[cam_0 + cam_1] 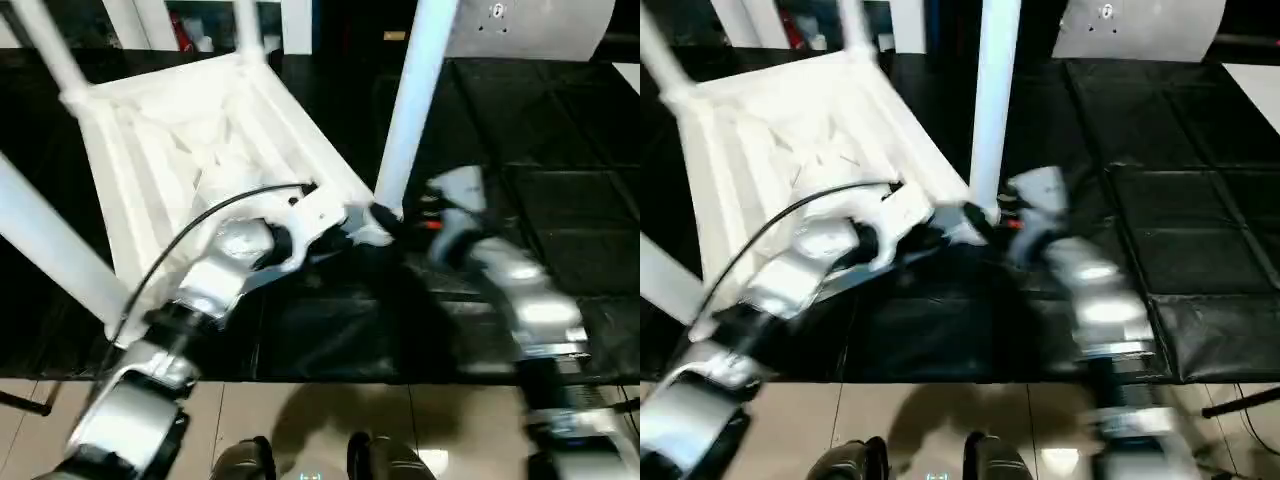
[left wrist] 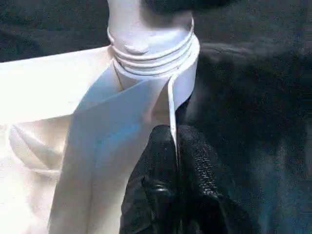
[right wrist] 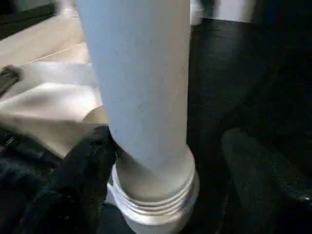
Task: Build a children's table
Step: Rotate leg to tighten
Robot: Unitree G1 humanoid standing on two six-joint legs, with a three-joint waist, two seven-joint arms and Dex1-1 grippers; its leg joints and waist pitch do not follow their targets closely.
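Note:
The children's table [image 1: 200, 130] lies upside down on a black mat, ribbed underside up, with white legs standing in its corner sockets. My left gripper [image 1: 340, 225] is shut on the thin rim of the top, right beside the near right corner socket [image 2: 156, 73]; its black fingers [image 2: 161, 161] pinch the white edge. The leg [image 1: 415, 100] in that socket stands upright, its ribbed base [image 3: 156, 195] seated. My right gripper [image 1: 400, 215] is open around the foot of this leg: one finger [image 3: 83, 165] is close against it, the other [image 3: 263, 165] stands apart.
Another leg [image 1: 50, 250] slants across the near left, and more rise at the back [image 1: 45, 45]. A black cable [image 1: 200, 215] arcs over my left forearm. The black mat [image 1: 560, 150] stretches to the right. A grey panel [image 1: 530, 25] stands at the back right. Tiled floor [image 1: 300, 420] lies nearest me.

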